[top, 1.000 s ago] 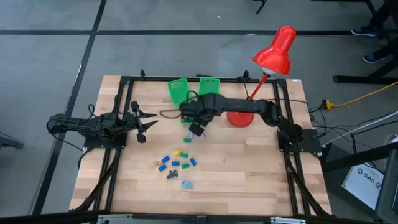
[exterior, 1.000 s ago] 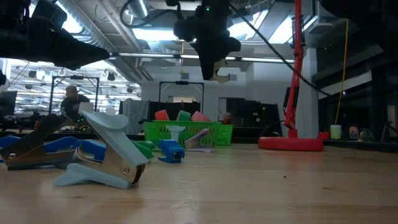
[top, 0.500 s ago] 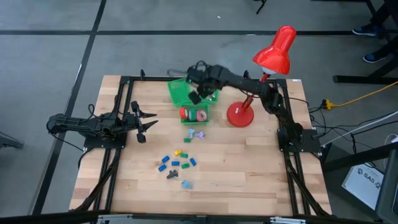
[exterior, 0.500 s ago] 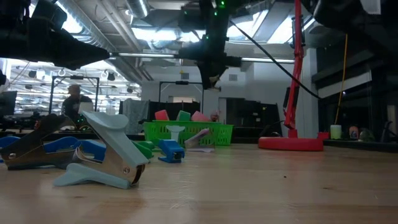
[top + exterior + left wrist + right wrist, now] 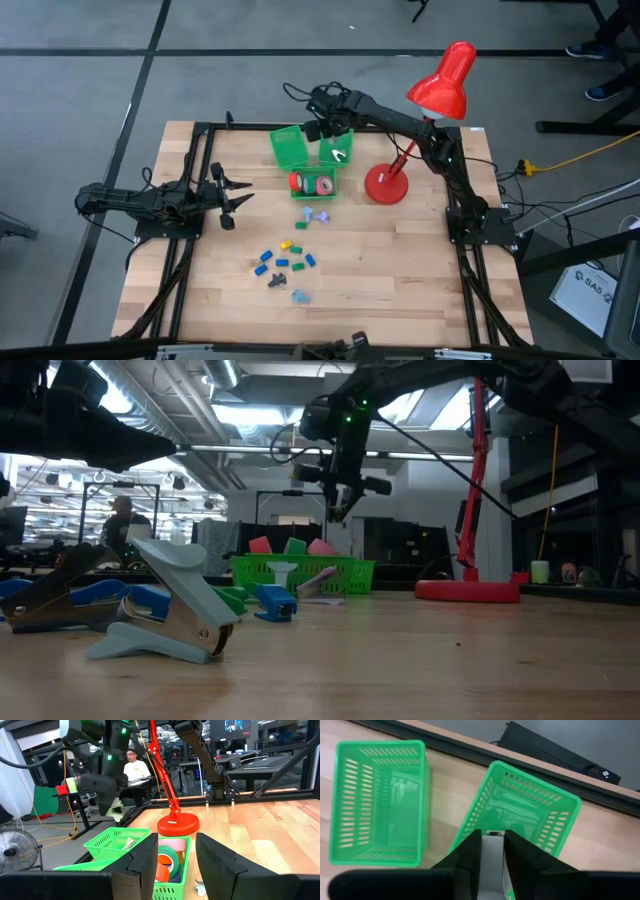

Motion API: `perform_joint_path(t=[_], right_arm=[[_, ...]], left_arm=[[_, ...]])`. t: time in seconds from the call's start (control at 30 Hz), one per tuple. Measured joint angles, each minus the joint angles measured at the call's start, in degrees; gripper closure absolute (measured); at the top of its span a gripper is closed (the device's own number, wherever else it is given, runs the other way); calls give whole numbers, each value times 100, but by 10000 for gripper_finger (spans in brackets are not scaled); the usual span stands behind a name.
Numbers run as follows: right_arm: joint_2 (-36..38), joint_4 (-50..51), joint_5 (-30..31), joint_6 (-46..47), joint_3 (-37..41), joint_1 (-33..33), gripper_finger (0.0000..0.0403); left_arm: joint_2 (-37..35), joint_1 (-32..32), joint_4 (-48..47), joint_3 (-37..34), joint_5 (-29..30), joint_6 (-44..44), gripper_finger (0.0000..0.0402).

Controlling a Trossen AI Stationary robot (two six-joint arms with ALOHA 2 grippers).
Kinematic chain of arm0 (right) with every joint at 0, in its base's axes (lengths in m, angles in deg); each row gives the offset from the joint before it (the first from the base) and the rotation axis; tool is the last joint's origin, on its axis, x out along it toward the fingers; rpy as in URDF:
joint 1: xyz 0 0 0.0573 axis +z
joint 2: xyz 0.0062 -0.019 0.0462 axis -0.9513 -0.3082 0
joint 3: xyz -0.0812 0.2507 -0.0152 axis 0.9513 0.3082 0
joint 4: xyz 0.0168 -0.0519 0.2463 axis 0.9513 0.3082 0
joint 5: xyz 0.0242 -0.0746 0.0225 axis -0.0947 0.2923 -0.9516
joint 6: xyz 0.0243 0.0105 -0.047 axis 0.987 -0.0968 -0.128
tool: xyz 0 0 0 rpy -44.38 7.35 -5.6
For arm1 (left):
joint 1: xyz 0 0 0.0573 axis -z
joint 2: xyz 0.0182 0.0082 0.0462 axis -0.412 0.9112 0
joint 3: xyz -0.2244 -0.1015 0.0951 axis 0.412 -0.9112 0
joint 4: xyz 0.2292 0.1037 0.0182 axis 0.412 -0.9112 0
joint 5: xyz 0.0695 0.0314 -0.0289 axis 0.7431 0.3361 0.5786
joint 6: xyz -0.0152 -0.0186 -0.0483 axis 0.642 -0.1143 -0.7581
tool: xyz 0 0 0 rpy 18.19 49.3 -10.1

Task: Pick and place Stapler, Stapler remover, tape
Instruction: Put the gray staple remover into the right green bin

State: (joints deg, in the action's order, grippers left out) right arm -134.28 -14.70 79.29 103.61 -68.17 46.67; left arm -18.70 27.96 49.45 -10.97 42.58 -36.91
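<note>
Overhead, right gripper [image 5: 492,851] clamps a pale stapler remover [image 5: 491,862] — long axis along its fingers — above a green basket [image 5: 530,815].

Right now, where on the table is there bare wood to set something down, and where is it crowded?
Bare wood lies on the table right of the small pieces, below the red lamp base. Another free patch sits between the left gripper and the baskets. Crowded: the far edge, where baskets, tape and the right gripper cluster.
</note>
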Motion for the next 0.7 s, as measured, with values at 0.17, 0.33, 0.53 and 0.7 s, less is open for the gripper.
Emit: perform_joint_path(t=[0.17, 0.33, 0.53, 0.7], right_arm=[[0, 148, 91, -810, 149, -1, 323], [7, 180, 118, -1048, 145, -1, 322], [7, 147, 154, -1514, 145, -1, 308], [7, 146, 301, -1583, 145, -8, 251]], left_arm=[[1, -1, 0, 1, 0, 0, 274], [-1, 1, 0, 2, 0, 0, 274], [-1, 1, 2, 0, 0, -2, 274], [-1, 1, 2, 1, 0, 0, 274]])
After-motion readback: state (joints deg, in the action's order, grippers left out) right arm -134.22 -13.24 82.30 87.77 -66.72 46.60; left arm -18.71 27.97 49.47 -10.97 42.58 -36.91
